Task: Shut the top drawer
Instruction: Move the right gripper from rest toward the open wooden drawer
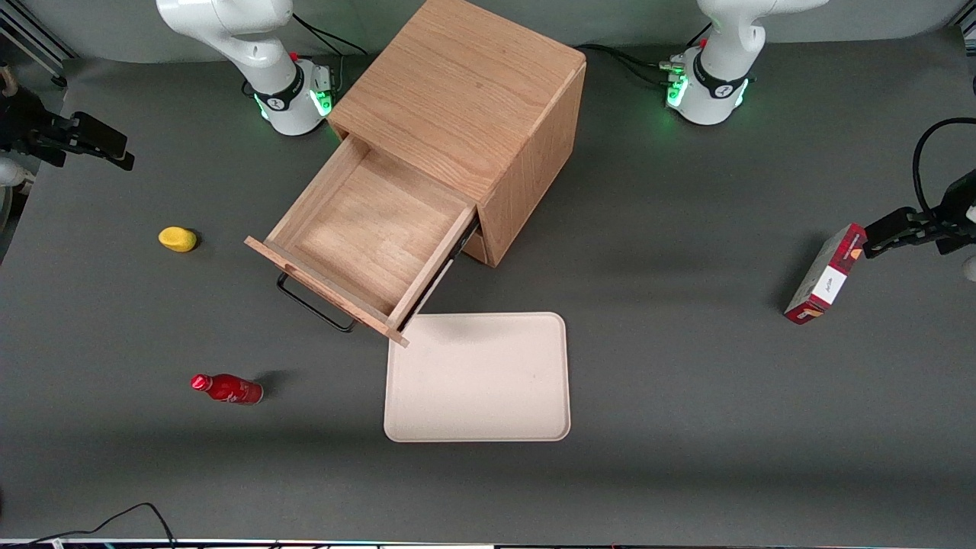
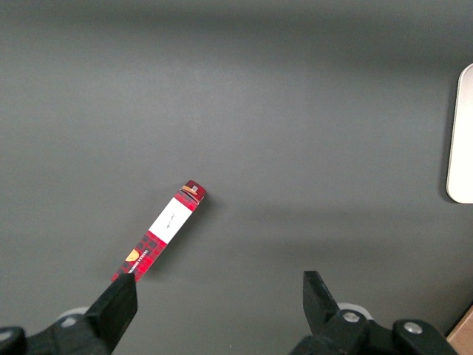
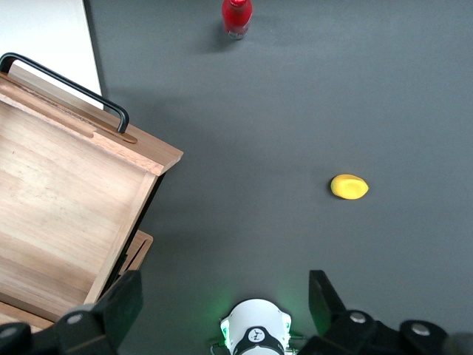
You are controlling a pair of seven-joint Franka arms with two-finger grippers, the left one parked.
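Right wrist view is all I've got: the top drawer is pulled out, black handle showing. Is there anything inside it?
Observer: No. The front view shows the whole top drawer bare inside, drawn well out of the cabinet.
Operator: What's the pale slab by the handle?
Observer: A flat tray, nearer the front camera than the drawer, one corner by the drawer front's corner.
Operator: Where's my gripper?
Observer: The gripper, open, hangs toward the working arm's end of the table, well apart from the handle.

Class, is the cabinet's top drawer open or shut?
Open: the top drawer is pulled far out, its bare inside showing. The gripper, jaws open, is high above the table.
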